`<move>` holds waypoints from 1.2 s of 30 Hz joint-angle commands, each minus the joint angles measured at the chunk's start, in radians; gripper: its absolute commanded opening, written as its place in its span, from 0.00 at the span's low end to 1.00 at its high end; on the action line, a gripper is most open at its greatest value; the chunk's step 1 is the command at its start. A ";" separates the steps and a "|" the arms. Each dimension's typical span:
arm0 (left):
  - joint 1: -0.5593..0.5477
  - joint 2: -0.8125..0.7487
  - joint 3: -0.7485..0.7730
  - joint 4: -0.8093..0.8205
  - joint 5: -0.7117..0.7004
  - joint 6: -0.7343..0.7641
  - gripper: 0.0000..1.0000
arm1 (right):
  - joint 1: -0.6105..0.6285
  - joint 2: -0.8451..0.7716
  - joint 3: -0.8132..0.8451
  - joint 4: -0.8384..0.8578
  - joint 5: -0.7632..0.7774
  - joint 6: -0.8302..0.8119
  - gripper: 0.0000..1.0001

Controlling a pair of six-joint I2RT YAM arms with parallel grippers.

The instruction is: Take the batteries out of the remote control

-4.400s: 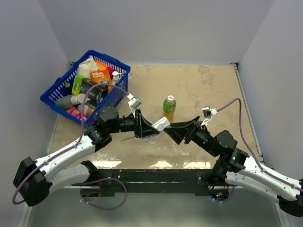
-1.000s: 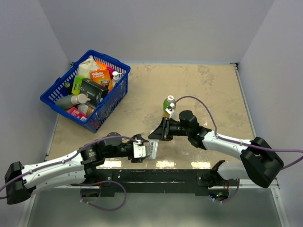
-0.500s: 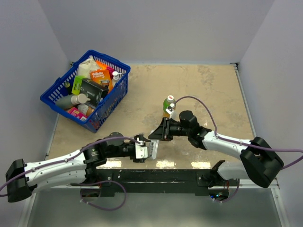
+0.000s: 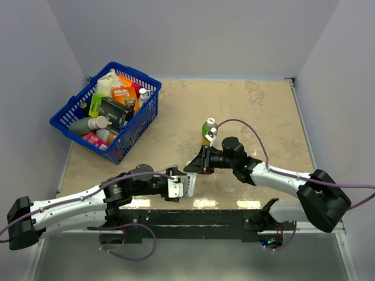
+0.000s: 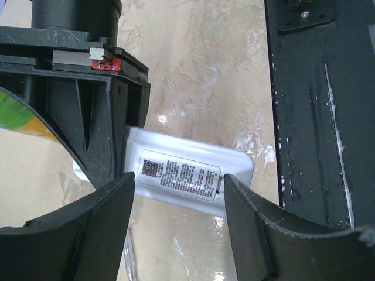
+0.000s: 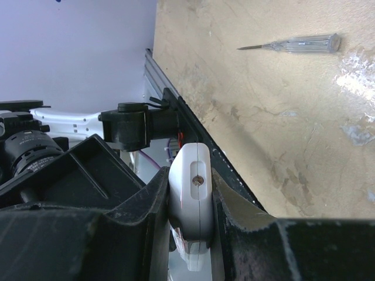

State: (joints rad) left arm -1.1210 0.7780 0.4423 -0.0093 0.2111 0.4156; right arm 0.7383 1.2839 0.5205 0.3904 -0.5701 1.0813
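Two end effectors meet at the remote control (image 5: pixel 181 172). The right end effector (image 6: pixel 190 196) pinches its sides, holding it above the near edge of the table (image 4: pixel 246 111). The left end effector (image 5: pixel 179 190) is spread before the labelled face. Batteries are unseen, presumably inside. Step in hand: exposing them. The next move calls for a steady counter-hold while the left works the compartment.

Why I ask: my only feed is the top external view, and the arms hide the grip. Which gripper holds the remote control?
Observer: The right gripper does. Its wrist view shows both fingers pressed against the sides of the remote control.
Operator: And the left gripper?
Observer: The left gripper is open. Its wrist view shows the jaws standing apart in front of the remote control's face that bears a printed label.
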 commanded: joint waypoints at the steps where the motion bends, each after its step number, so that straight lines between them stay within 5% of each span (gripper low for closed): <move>1: 0.000 0.012 -0.001 0.011 -0.058 0.046 0.66 | 0.004 -0.014 0.000 0.076 -0.053 0.031 0.00; 36: 0.000 0.076 0.003 0.135 -0.145 0.005 0.65 | 0.046 -0.034 -0.076 0.139 -0.017 0.077 0.00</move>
State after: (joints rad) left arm -1.1294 0.8482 0.4335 0.0116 0.1505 0.4030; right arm 0.7460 1.2640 0.4400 0.4576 -0.4927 1.0962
